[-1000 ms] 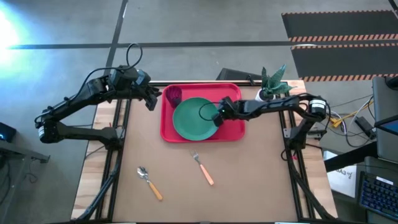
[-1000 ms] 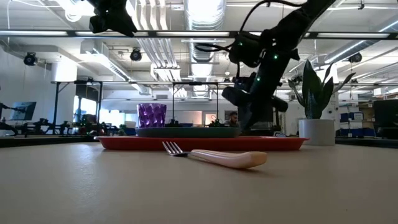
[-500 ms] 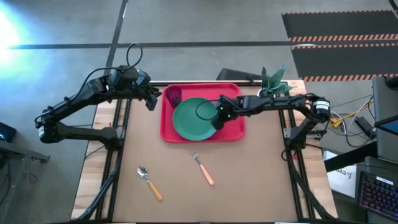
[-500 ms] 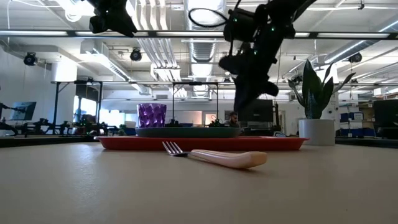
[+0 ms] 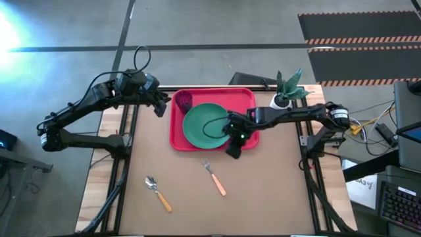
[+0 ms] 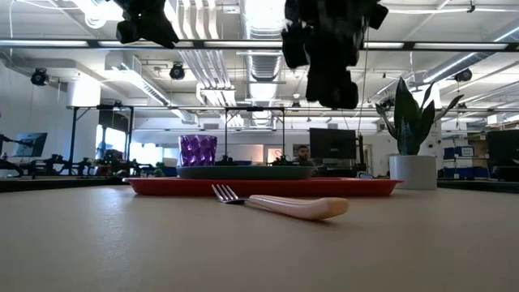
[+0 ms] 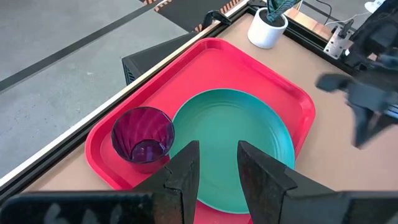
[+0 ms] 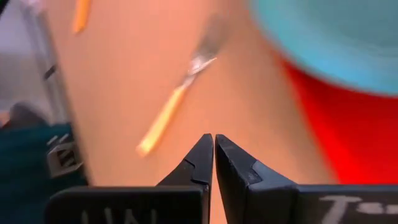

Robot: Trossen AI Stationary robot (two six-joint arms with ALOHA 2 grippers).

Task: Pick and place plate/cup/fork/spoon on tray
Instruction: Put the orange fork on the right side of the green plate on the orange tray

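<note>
**Two pieces left: fork first**

Two items, the plate point(image 5: 206, 125) and the cup point(image 5: 183, 101), sit on the tray point(image 5: 248, 141) at upper centre. The right gripper point(image 5: 233, 149) hangs over the tray's lower edge, fingers pressed together. The fork point(image 5: 214, 178) lies just below it, the spoon point(image 5: 158, 193) at lower left. I'd spread the fingers, line up across the fork's handle, then descend. The left gripper point(image 5: 161, 105) waits by the cup, fingers slightly parted.

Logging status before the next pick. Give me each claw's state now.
Left claw: open, empty, above the tray's edge by the cup.
Right claw: shut, empty, above the table near the fork.
</note>
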